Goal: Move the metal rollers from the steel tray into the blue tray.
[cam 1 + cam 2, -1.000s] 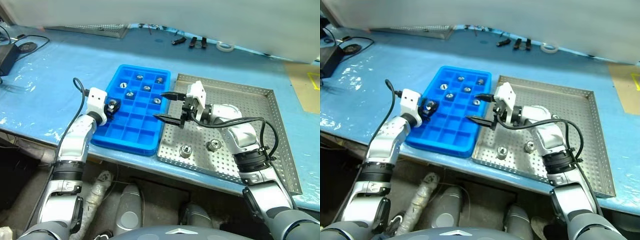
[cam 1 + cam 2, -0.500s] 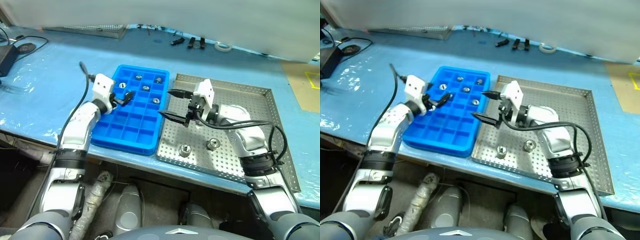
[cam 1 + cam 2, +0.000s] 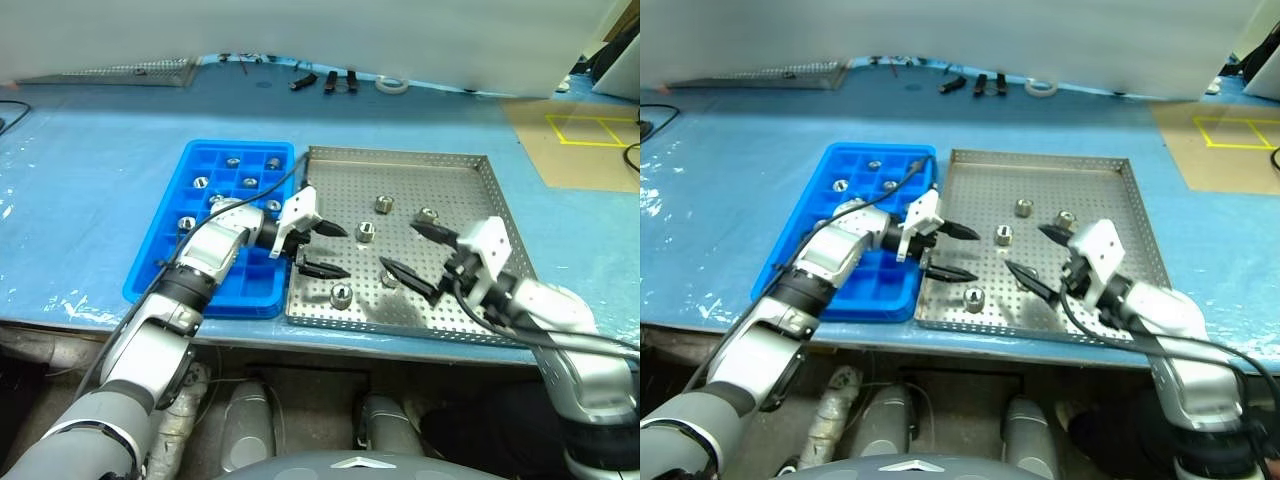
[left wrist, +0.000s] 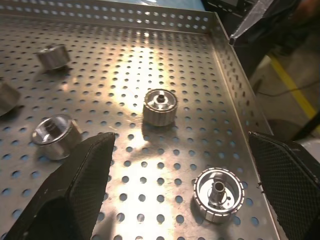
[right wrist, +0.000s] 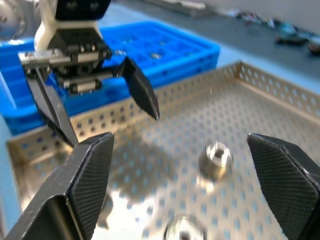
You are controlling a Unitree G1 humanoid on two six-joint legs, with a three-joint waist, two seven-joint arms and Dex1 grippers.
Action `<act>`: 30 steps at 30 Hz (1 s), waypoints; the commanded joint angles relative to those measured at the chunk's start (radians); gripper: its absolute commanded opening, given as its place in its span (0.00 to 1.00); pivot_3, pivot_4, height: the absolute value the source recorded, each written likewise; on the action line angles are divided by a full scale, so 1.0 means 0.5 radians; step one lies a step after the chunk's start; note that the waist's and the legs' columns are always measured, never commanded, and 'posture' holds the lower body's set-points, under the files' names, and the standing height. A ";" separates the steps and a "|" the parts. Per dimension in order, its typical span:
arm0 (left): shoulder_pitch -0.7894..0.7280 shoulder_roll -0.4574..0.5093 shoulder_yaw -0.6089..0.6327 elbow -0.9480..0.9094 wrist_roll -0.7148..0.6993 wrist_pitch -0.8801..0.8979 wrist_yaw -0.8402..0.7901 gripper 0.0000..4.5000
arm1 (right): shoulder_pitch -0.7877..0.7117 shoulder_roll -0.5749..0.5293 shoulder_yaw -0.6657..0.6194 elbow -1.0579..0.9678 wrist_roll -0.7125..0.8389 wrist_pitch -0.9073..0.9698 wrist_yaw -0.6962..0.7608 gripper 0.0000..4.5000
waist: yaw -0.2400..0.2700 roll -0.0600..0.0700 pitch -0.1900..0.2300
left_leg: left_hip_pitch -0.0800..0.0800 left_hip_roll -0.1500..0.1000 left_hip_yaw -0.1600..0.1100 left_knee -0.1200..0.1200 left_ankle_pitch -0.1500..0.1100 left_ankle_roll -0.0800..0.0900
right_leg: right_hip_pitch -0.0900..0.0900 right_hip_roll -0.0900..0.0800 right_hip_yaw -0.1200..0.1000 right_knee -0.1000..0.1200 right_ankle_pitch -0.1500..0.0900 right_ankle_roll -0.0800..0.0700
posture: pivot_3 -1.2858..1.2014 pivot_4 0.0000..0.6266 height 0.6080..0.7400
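1. Now, nearest: right gripper (image 3: pixel 418 262) hangs over the front right of the steel tray (image 3: pixel 497 192), jaws spread wide, nothing held. One roller (image 3: pixel 390 279) sits right by its lower finger; to pick that one, drop straight over it and close square.
2. Front roller (image 3: pixel 341 294) lies just below the left gripper (image 3: pixel 322 249), also wide open and empty, over the tray's left edge. Best to tip the fingers down so they straddle it, not nudge it.
3. Mid tray: metal rollers (image 3: pixel 365 233) left loose, plus one (image 3: pixel 383 205) and another (image 3: pixel 427 214) farther back. All well apart, so easy singles.
4. Blue tray (image 3: pixel 152 275) sits touching the steel tray's left rim; far cells hold rollers (image 3: pixel 200 182), near cells are free. Release low into a free cell.
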 commanded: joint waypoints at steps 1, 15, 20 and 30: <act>-0.146 -0.039 -0.088 0.237 0.109 -0.221 -0.206 1.00 | 0.225 -0.002 -0.108 -0.297 0.053 0.023 -0.077 1.00 | -0.034 0.000 0.000 | 0.001 0.000 0.002 0.001 -0.002 0.003 | 0.001 0.000 0.001 -0.001 0.000 0.000 | 0.34 0.24 1.00; -0.331 -0.137 -0.253 0.819 0.328 -0.723 -0.372 1.00 | 0.599 0.059 -0.025 -0.301 -0.065 -0.165 -0.160 1.00 | -0.148 -0.002 0.001 | 0.019 -0.002 0.032 0.001 -0.013 0.020 | 0.008 -0.002 0.028 -0.012 0.000 0.002 | 0.30 0.24 1.00; -0.345 -0.124 -0.247 0.845 0.298 -0.725 -0.372 1.00 | 0.581 0.102 0.119 -0.299 -0.162 -0.195 -0.229 1.00 | -0.172 -0.005 0.000 | 0.025 -0.001 0.036 0.001 -0.013 0.021 | 0.008 -0.001 0.035 -0.011 0.001 0.003 | 0.31 0.24 1.00; -0.359 -0.107 -0.101 0.874 0.285 -0.683 -0.372 1.00 | 0.476 0.058 0.143 -0.248 -0.141 -0.178 -0.210 1.00 | -0.180 -0.005 0.000 | 0.028 -0.003 0.040 0.001 -0.017 0.026 | 0.007 -0.001 0.042 -0.012 0.001 0.005 | 0.33 0.24 1.00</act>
